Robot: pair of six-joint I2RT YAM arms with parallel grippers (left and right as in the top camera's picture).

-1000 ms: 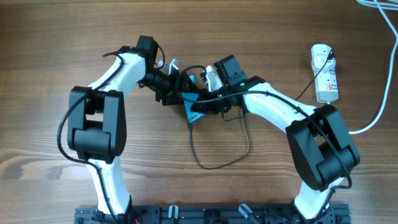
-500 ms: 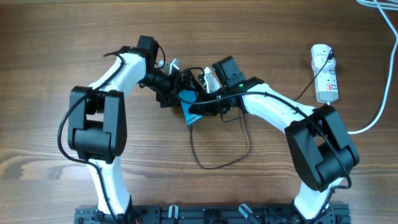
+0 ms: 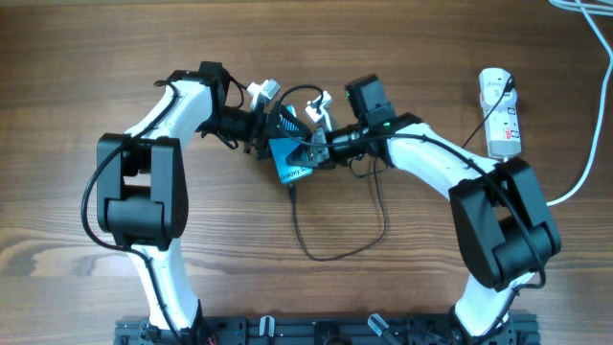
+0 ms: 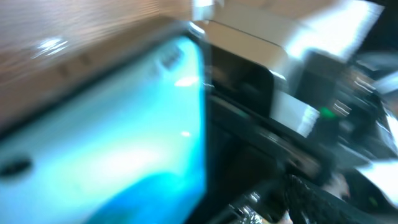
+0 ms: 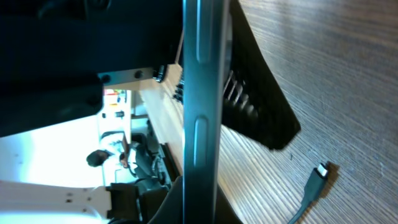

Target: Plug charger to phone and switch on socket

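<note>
The phone (image 3: 290,161), with a teal screen, is held tilted on edge above the table between both arms. My right gripper (image 3: 316,149) is shut on it; in the right wrist view the phone (image 5: 202,93) stands edge-on between the jaws (image 5: 202,205). My left gripper (image 3: 271,132) is open at its far end; the blurred left wrist view is filled by the screen (image 4: 112,124). The charger (image 3: 335,251), a thin black cable, loops on the table, and its connector tip (image 5: 320,171) lies free on the wood beside the phone. The socket (image 3: 501,115) lies at the far right.
A thick white lead (image 3: 586,163) curves along the right edge from the socket's side. The black cable runs from the loop up to the socket. Both arms crowd the middle back of the wooden table (image 3: 86,57).
Both arms shifted: the left arm moved left and back, the right wrist moved right. The phone has tipped up more and now sits slightly further back between them.
</note>
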